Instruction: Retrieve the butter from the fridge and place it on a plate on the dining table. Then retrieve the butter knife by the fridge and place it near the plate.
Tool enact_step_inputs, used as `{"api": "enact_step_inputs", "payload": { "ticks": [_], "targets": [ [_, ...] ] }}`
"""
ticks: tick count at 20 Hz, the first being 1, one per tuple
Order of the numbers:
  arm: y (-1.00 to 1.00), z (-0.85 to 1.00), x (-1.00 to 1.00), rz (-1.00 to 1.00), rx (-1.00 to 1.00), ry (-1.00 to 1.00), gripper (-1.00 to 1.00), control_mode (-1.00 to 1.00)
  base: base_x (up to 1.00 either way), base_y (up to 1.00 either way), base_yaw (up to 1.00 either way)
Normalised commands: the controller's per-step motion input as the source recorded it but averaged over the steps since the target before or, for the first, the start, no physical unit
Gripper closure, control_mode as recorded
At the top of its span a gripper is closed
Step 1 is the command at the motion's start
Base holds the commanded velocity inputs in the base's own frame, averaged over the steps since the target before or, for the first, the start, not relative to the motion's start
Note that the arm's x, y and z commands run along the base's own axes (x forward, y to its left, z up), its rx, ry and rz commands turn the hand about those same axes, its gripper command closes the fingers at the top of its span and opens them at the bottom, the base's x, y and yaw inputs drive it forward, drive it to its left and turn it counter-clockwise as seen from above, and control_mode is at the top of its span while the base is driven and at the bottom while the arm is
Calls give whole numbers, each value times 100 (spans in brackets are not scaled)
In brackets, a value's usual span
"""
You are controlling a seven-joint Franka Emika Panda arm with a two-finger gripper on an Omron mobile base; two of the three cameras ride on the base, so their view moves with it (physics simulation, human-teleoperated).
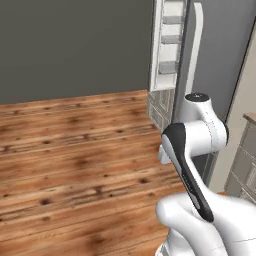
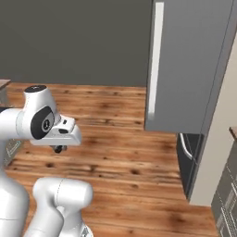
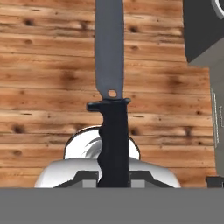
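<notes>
In the hand view, the butter knife (image 3: pixel 113 131) stands straight up from my gripper (image 3: pixel 113 180). It has a black handle and a long grey blade, and the jaws are shut on the handle's lower end. In the right base view, the gripper (image 2: pixel 58 148) hangs under the white hand and points down at the wooden floor. The dark grey fridge (image 2: pixel 190 65) stands to the right, its door with the long pale handle (image 2: pixel 155 60) swung out. White door shelves (image 1: pixel 167 47) show in the left base view. The butter, the plate and the dining table are out of view.
Wooden floor (image 1: pixel 75 150) spreads to the left and ahead, up to a dark grey wall (image 1: pixel 75 45). The fridge's lower drawer (image 2: pixel 187 159) sits under the open door. Cabinets (image 1: pixel 245 165) stand at the right edge, with a counter corner (image 2: pixel 3 83) at far left.
</notes>
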Motion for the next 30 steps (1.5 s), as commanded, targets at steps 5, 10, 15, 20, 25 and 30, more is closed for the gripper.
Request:
{"api": "enact_step_inputs", "payload": {
  "ticks": [5,10,15,20,25,30],
  "targets": [
    [0,0,0,0,0,0,100,100,51,95,-1],
    [0,0,0,0,0,0,100,100,100,100,-28],
    [0,0,0,0,0,0,100,100,100,85,-35],
    [0,0,0,0,0,0,100,100,100,35,-9],
    [0,0,0,0,0,0,100,100,100,4,1],
    [0,0,0,0,0,0,100,100,100,27,0]
  ]
}}
